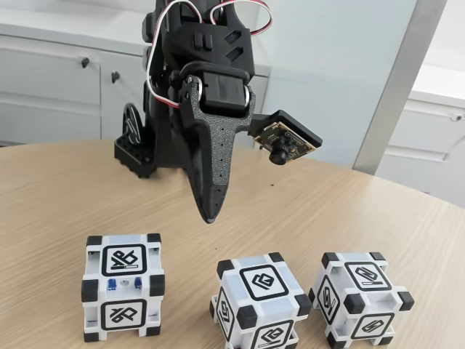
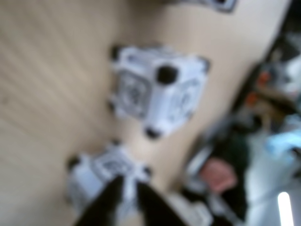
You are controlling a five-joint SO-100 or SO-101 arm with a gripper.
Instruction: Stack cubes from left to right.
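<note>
1. In the fixed view three cubes stand in a row near the bottom edge of the wooden table (image 1: pixel 65 196). None is on another, so I judge the stacking not yet begun.
2. The left cube (image 1: pixel 123 286) is at about 7 o'clock from the gripper (image 1: pixel 209 217). The middle cube (image 1: pixel 259 299) is at about 5 o'clock from it, and the right cube (image 1: pixel 361 295) lies further toward 4 o'clock.
3. The middle and right cubes are near each other but apart, both turned corner-on to the camera. The left cube faces the camera squarely and is further off.
4. The gripper hangs above the table, tip down, behind the row and over the gap between the left and middle cubes. It touches nothing.
5. In the fixed view its fingers read as one tapering point, so the jaws look closed or nearly so and hold nothing. The blurred wrist view shows the two dark fingers (image 2: pixel 106 207) with just a thin slit between them, over a cube at 6 o'clock in that picture.
6. The step in hand looks like the approach to a first pick.
7. The next move calls for spreading the jaws wide enough to straddle a cube, centring over it, turning the wrist to match its flat faces, then descending.
</note>
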